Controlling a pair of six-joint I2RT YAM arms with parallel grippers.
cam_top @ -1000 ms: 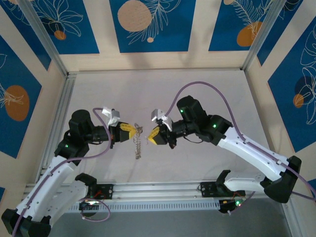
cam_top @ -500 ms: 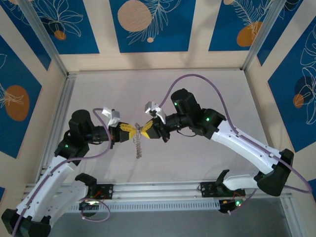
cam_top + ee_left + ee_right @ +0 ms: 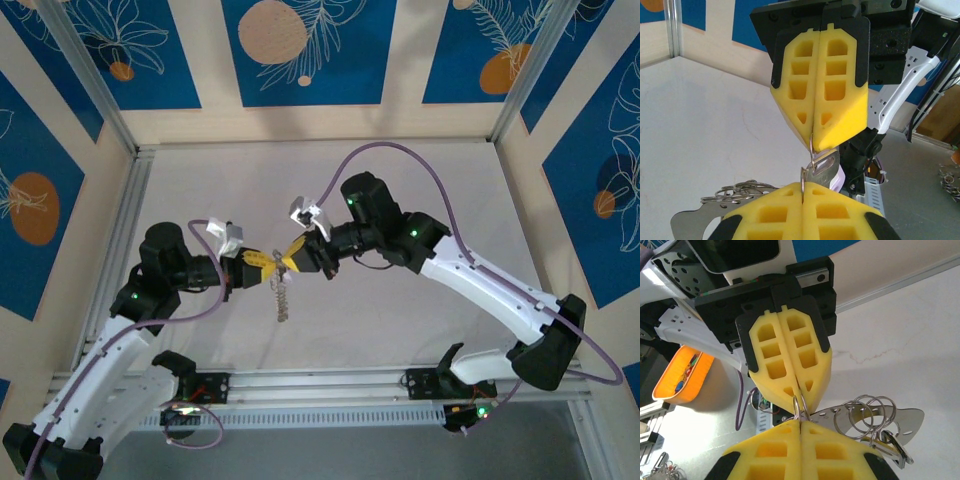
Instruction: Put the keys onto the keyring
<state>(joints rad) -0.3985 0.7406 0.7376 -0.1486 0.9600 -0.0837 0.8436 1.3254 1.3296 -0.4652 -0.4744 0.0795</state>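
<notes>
Keys [image 3: 824, 167] and keyring [image 3: 281, 297] are being held together in mid-air over the middle of the table [image 3: 430, 180], with the bunch being left to dangle below the meeting point. Over the last second the right gripper [image 3: 293, 256] is being carried leftwards, from a short way apart to tip against tip with the left gripper [image 3: 266, 266], which is being kept where it was. Both pairs of jaws are being kept closed throughout. The left is being clamped on the keyring, a thin ring wire being pinched in its seam. The right is being clamped on a thin wire loop [image 3: 811, 146] just above a pale key. Spare split rings [image 3: 866, 414] and a metal tag [image 3: 907, 419] are being left hanging beside the pads. Judged from this, the approach is being finished and the threading itself is being started. Whether the key is already being carried on that loop cannot be told. Fine alignment is being called for next, since a slip of either grip is likely to drop the piece.
</notes>
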